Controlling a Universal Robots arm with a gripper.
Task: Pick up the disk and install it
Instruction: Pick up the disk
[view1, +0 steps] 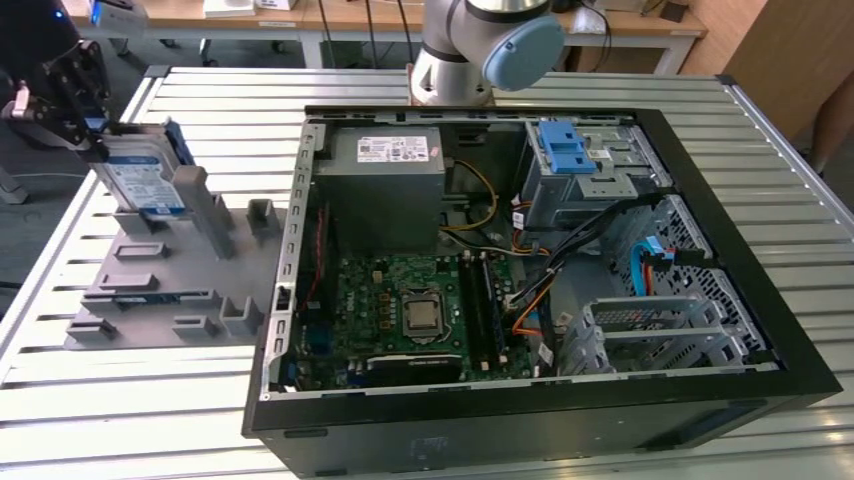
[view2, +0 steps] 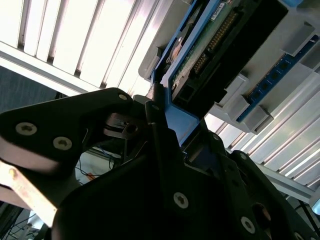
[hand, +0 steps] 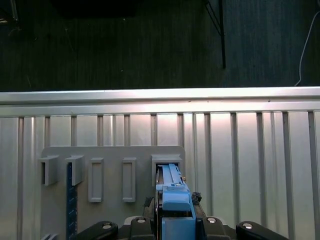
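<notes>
A: Where was the disk?

B: The disk stood up on its edge at a slot of the grey rack, far over on the exterior view's left. Blue rails ran along its sides.

A: Was it down in the slot?

B: I could not tell. (Its low end was right at the slot, that much showed.)

A: What about the tool?

B: The tool was clamped on the disk at its top end. In the second wrist view the black fingers pinched a blue part of the disk between them. In the first wrist view the blue part sat right in the middle of the tool.

A: What was the rack on?

B: It lay flat on the bench, a silver one made of long strips.

A: And next to it?

B: Just beside the rack, on the exterior view's right, lay a big black computer case with its side open. Inside were a grey box, a green board and a blue latch. The arm rose up behind the case.
</notes>
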